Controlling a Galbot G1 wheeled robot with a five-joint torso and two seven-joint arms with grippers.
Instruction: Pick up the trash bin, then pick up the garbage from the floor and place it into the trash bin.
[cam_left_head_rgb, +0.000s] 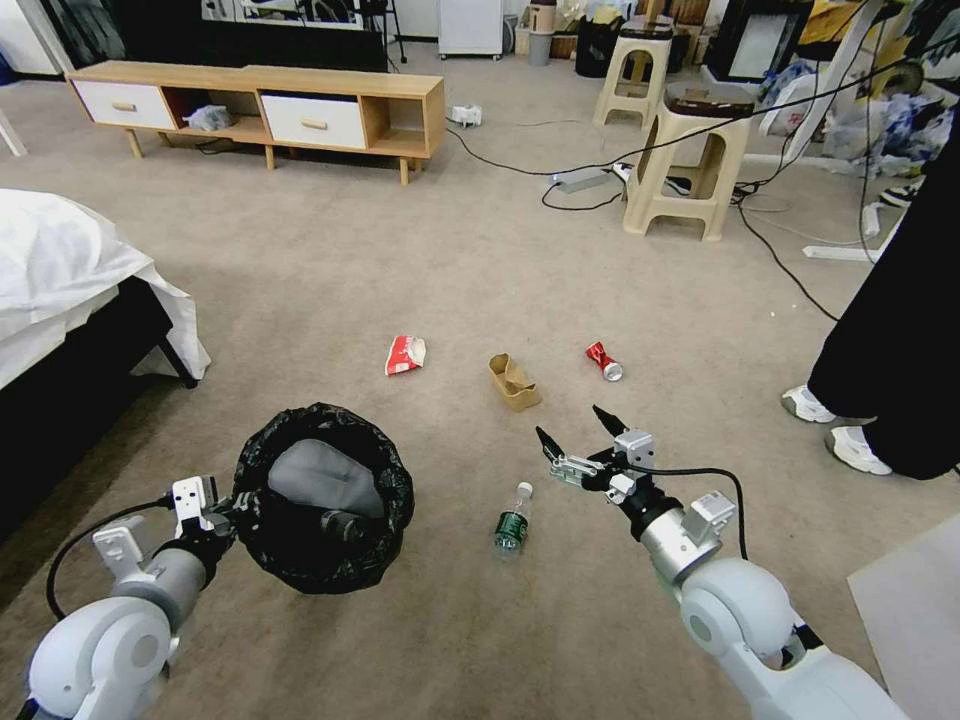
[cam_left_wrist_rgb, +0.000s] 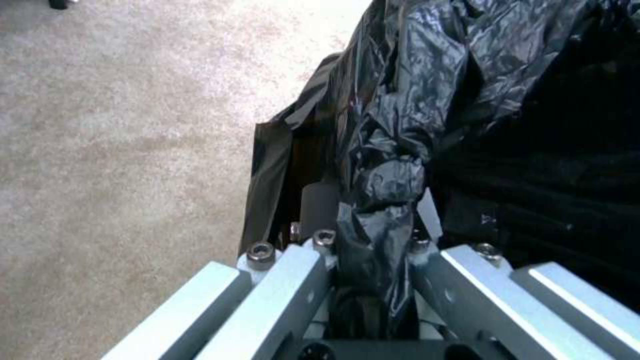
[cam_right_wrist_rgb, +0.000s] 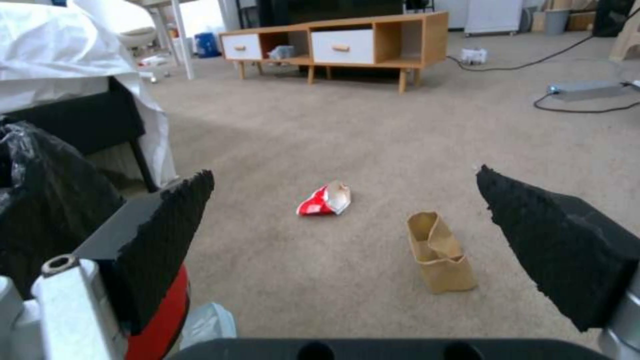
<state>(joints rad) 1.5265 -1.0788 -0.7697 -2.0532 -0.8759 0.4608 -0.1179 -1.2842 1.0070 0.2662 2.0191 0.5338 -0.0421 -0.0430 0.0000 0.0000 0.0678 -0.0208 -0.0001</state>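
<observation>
I had the left gripper (cam_left_head_rgb: 232, 512) clamped on the trash bin's (cam_left_head_rgb: 322, 497) bagged rim, lower left of the head view. The right gripper (cam_left_head_rgb: 580, 437) hung wide open and empty, right of centre, above the bottle (cam_left_head_rgb: 513, 520); wrapper (cam_left_head_rgb: 405, 354), paper box (cam_left_head_rgb: 513, 382) and can (cam_left_head_rgb: 604, 361) lay beyond.

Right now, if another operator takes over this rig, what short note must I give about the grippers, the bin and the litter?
Left gripper: shut on the trash bin, clamped on its bag-lined rim; the bin is held at the robot's front left.
Right gripper: open, holding nothing, hovering over the carpet near the brown paper box.
Litter on the floor: red-white wrapper, brown paper box, crushed red can, green-labelled bottle.
Done: bin picked up.
Left: all four pieces are not yet in the bin.
</observation>
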